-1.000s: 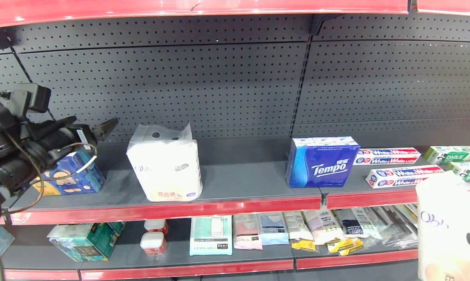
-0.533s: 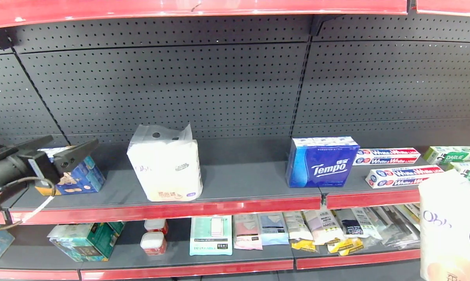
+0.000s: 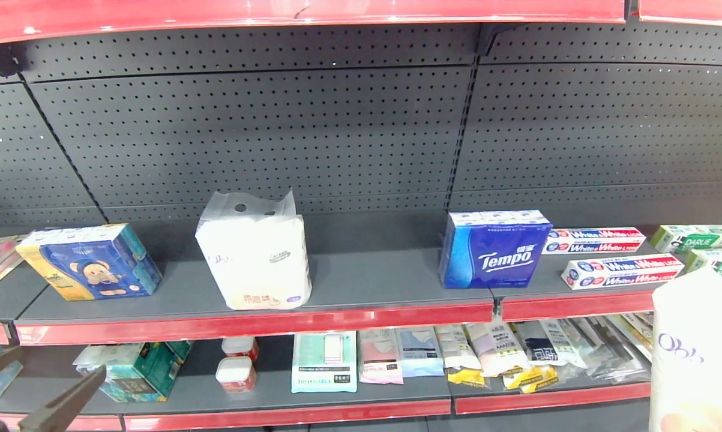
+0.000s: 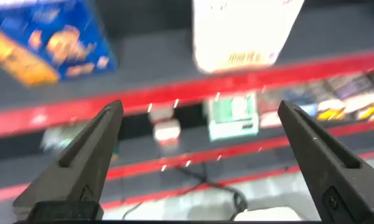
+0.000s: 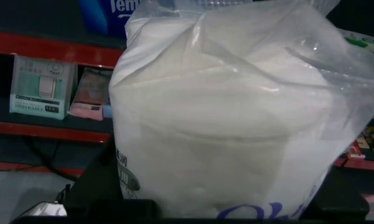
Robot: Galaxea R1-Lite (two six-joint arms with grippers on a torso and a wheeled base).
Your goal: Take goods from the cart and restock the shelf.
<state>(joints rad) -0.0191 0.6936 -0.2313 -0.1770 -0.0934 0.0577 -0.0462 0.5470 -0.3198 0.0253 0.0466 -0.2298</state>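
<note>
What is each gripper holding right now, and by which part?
Right gripper holds the white toilet-paper pack, clamped across its opposite sides, low down. Left gripper is open and empty.

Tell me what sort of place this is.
Likely a shop aisle: a pegboard-backed shelf with red edge strips, with toothpaste boxes and a blue tissue pack lined up for sale.
</note>
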